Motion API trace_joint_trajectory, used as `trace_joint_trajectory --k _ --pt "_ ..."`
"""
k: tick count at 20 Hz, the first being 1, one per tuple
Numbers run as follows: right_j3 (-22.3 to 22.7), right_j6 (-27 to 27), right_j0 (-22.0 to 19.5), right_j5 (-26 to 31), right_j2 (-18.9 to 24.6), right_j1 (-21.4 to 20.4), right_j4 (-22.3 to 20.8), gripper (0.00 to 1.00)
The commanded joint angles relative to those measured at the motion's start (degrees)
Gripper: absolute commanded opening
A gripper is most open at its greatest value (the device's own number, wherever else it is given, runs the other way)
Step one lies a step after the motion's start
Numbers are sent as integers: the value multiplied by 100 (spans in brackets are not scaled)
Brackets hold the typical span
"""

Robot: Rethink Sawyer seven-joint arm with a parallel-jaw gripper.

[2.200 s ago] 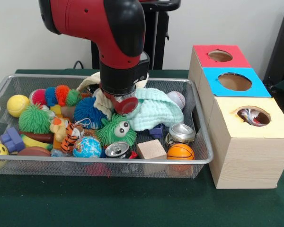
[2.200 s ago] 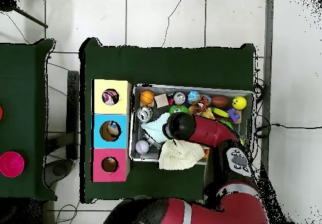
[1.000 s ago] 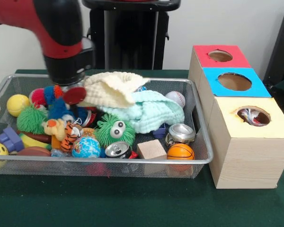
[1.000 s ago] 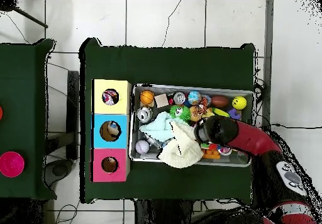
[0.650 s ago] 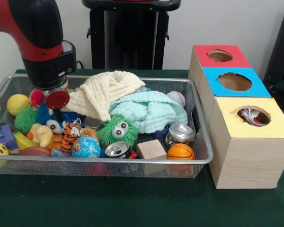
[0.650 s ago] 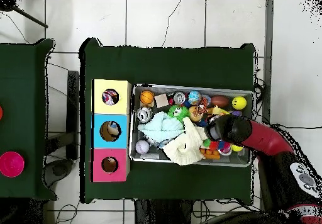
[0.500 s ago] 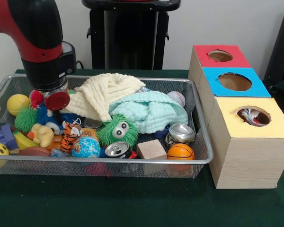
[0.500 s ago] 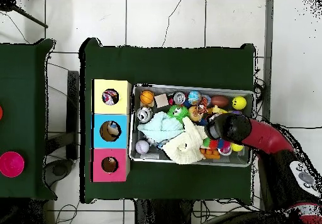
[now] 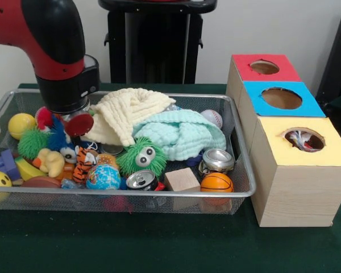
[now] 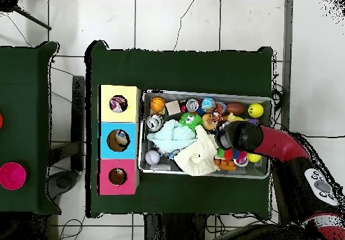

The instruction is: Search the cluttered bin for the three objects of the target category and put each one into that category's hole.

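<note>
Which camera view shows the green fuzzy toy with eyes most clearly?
The front view shows the green fuzzy toy best: its two eyes face that camera, and it sits unobstructed in front of the mint cloth. In the overhead view, it is only a small green patch and its eyes are just tiny white spots.

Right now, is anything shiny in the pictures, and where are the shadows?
Front view: the top of the soda can gleams with light, and so does the second can; a soft shadow lies under the wire bin on the green table. Overhead view: nothing shines, and the red box's hole looks dark inside.
</note>
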Motion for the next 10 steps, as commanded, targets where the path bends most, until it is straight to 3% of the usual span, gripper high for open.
trace_joint_trajectory --k 1,10 --pt "-101 -1400 -77 359 187 417 -682 0" --pt "-331 -2398 -810 1516 557 117 -615 0"
